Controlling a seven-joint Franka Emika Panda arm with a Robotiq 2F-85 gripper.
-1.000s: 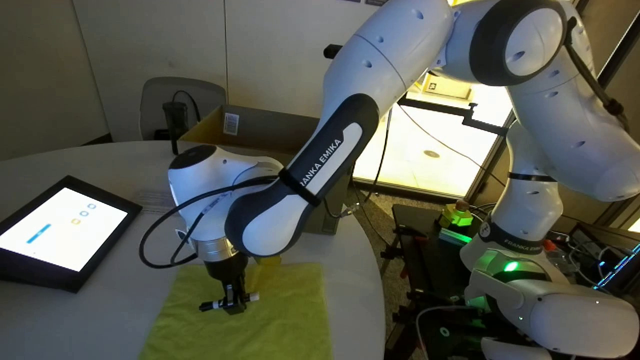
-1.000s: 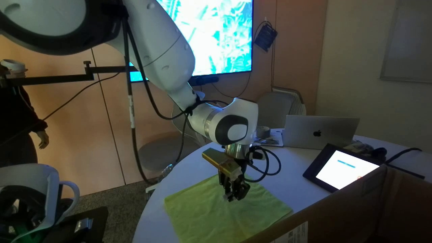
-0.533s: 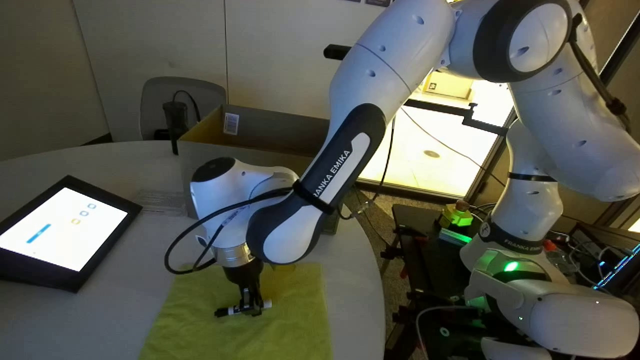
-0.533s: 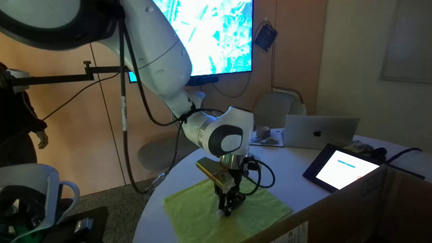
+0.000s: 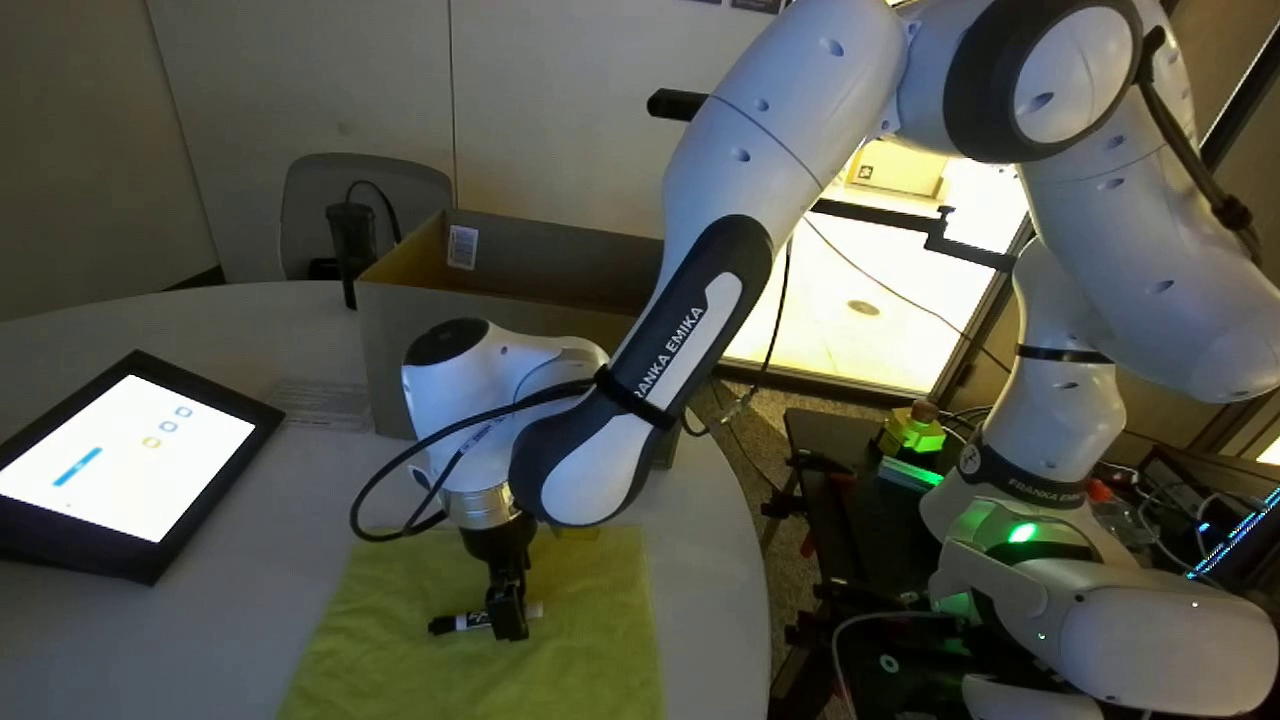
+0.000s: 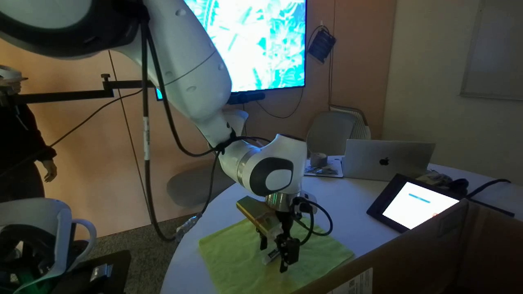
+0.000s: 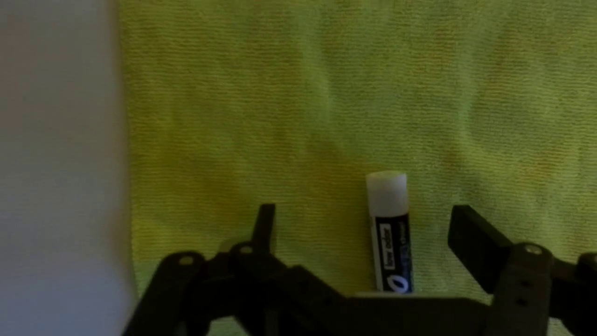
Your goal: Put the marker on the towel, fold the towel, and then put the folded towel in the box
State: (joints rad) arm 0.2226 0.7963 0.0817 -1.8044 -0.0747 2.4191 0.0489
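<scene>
The towel point(image 7: 224, 93), a yellow-green cloth, lies spread flat on the round table in both exterior views. On it rests the marker point(image 7: 392, 242), black with a white end; its other end point(image 5: 440, 627) is dark. My gripper point(image 7: 366, 223) is low over the towel with its jaws wide apart. One finger stands on each side of the marker, with a gap to it on both sides. Part of the marker is hidden behind the gripper in every view. The brown cardboard box point(image 5: 395, 350) stands open-topped on the table behind the arm, and its near wall point(image 6: 388, 265) fills a lower corner.
A dark-framed tablet point(image 5: 130, 465) with a lit screen sits on the table beside the towel. Farther back are a laptop point(image 6: 388, 159) and a roll of tape point(image 6: 318, 159). The round table's edge point(image 5: 755, 560) runs close to the towel. A person point(image 6: 24, 143) stands at the far left.
The gripper has come down to the towel, shifting right in an exterior view. Its jaws have opened and let go of the marker, which now lies on the cloth.
</scene>
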